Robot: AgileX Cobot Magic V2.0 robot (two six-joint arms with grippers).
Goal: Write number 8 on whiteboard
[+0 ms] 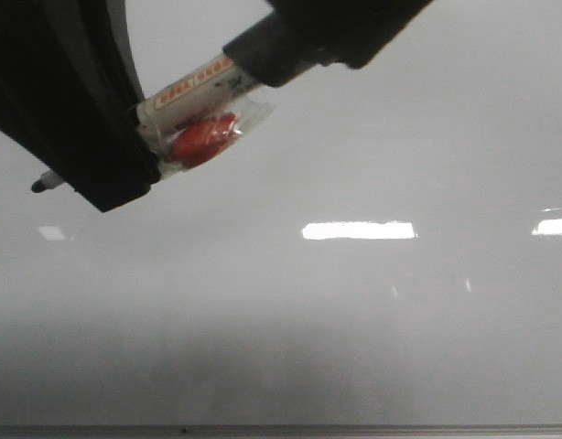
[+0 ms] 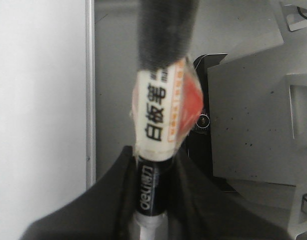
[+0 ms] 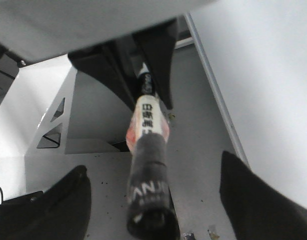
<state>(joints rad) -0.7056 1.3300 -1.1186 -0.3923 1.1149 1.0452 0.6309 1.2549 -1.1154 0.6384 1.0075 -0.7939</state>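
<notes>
The large glossy pale grey-white whiteboard fills the front view, and a thin grey metal edge is seen along its near side. No drawn number can be made out on its surface; only bright rectangular light reflections are seen on it.

Above the whiteboard one black whiteboard marker with a white printed label and a red patch under clear wrapping is held. It is pinched by the black left gripper, whose fingers are pressed against the barrel from both sides, as is seen in the left wrist view. The long axis of the marker lies slanted in the front view: its small dark tip sticks out beyond the left gripper and points down toward the whiteboard, while the black rear end rises up and away on the other side of the gripper. Whether the tip touches the whiteboard cannot be told.

The black right gripper is seen from its own wrist camera with its two fingers spread wide, one on each side of the rear end of the marker and apart from it.

One marker, one whiteboard and two grippers are counted.
</notes>
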